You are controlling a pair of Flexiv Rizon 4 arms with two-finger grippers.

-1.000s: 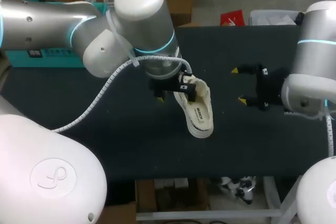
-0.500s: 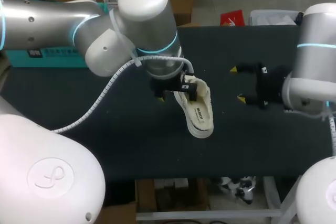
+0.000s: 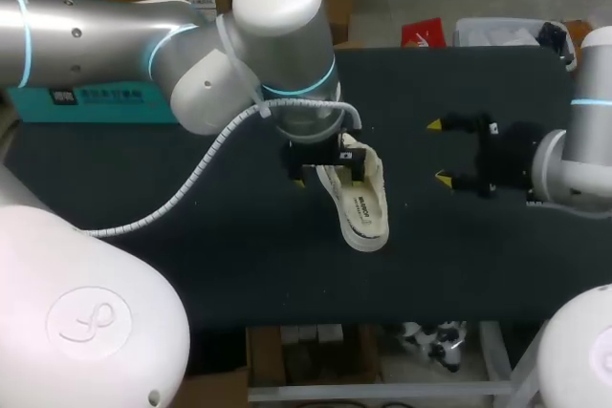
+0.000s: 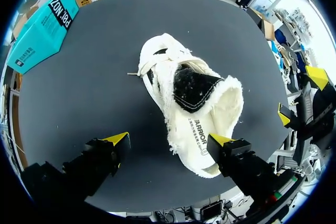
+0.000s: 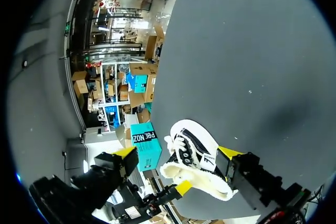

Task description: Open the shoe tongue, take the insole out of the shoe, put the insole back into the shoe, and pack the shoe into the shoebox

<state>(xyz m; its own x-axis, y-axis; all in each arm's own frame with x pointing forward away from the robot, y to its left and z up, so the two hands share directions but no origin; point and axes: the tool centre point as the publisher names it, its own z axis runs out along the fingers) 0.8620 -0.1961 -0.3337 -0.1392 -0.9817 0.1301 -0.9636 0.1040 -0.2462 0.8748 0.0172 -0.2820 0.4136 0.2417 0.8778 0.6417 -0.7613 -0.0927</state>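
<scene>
White lace-up shoe (image 3: 361, 203), black tongue, mid-way across the dark table (image 3: 239, 255)

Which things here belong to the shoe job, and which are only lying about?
Job: white shoe; teal shoebox; left gripper, open; right gripper, open.
Other: black table underneath.

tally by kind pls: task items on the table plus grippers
shoe, white: 1
shoebox, teal: 1
grippers: 2 (left gripper, right gripper, both with fingers open)
Total: 4
</scene>
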